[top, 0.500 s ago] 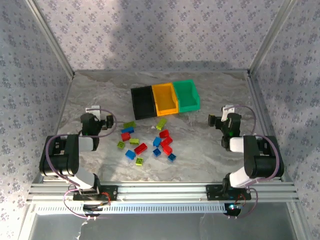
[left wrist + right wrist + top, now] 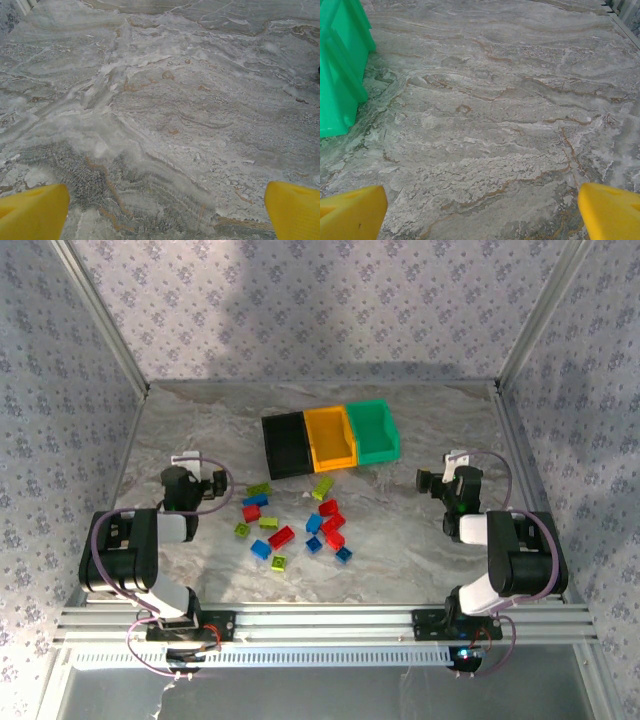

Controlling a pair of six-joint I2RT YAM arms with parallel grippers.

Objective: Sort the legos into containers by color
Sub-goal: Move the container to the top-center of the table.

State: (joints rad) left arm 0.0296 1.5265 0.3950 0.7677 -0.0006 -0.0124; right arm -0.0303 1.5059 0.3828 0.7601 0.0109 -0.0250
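Observation:
The legos (image 2: 295,520) lie scattered on the marble table in front of the containers: red ones (image 2: 282,536), blue ones (image 2: 261,549) and yellow-green ones (image 2: 259,489). The containers stand in a row at the back: black (image 2: 285,445), orange-yellow (image 2: 331,437) and green (image 2: 373,430). My left gripper (image 2: 188,468) rests left of the pile, open, its yellow fingertips (image 2: 32,212) wide apart over bare marble. My right gripper (image 2: 455,468) sits right of the pile, open with nothing between its fingertips (image 2: 610,210). The green container's corner (image 2: 340,65) shows at the left of the right wrist view.
Metal frame posts and patterned walls enclose the table (image 2: 420,540). An aluminium rail (image 2: 320,625) runs along the near edge, carrying both arm bases. Bare marble lies ahead of each gripper.

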